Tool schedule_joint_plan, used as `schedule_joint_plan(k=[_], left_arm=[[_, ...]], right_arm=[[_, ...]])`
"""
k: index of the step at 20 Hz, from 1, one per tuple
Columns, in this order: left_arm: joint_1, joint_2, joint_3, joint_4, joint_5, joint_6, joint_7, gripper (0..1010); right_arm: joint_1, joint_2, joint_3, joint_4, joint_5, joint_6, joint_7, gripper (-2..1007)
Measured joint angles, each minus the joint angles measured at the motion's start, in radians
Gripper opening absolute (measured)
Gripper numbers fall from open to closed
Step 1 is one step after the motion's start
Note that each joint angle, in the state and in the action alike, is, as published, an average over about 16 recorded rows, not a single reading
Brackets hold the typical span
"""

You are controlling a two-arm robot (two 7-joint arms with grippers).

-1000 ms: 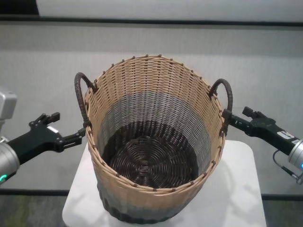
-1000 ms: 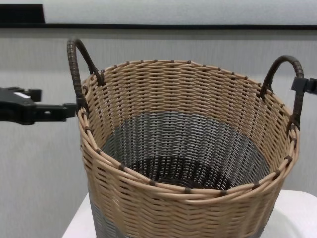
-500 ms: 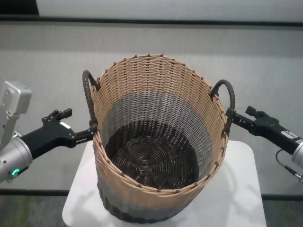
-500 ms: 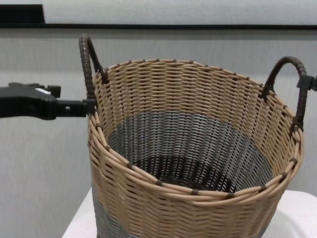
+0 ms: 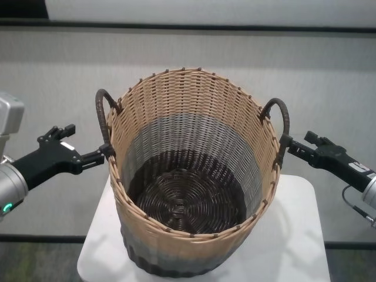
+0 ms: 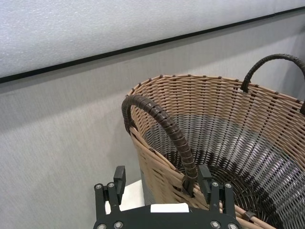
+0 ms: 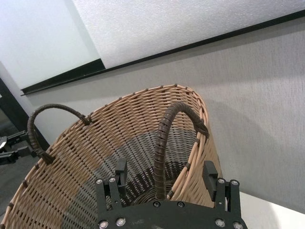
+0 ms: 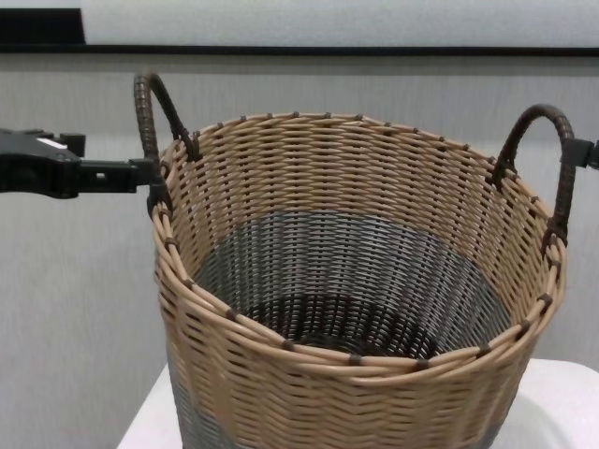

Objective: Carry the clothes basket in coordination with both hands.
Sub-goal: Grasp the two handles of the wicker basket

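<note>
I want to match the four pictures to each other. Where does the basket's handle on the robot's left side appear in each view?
Head view: the left handle is on the basket's left rim, at the left hand.
Chest view: upper left.
Left wrist view: centre, the nearest loop, between the open fingers.
Right wrist view: far left, the distant loop.
Shared landmark: the clothes basket's tan rim, seen in all four.

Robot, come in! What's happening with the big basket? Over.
Left gripper open, straddling left handle. Right gripper open, straddling right handle. Basket upright on white table, empty. Nothing in the way.
</note>
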Motion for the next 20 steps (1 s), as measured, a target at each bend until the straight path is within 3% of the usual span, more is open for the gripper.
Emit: schedule_joint_plan(k=[8,20], left_arm=[[-0.013,-0.002,-0.002,0.004,-0.007,-0.004,-0.011,1003],[-0.079,-0.020,0.037,0.068,-0.011,-0.028,-0.043,1003]], right_arm=[[-0.003,0.003,-0.003,-0.012,-0.001,-0.003,-0.006,1002],[-0.007,0.006,-0.005,-0.025,-0.009,-0.007,-0.013,1002]])
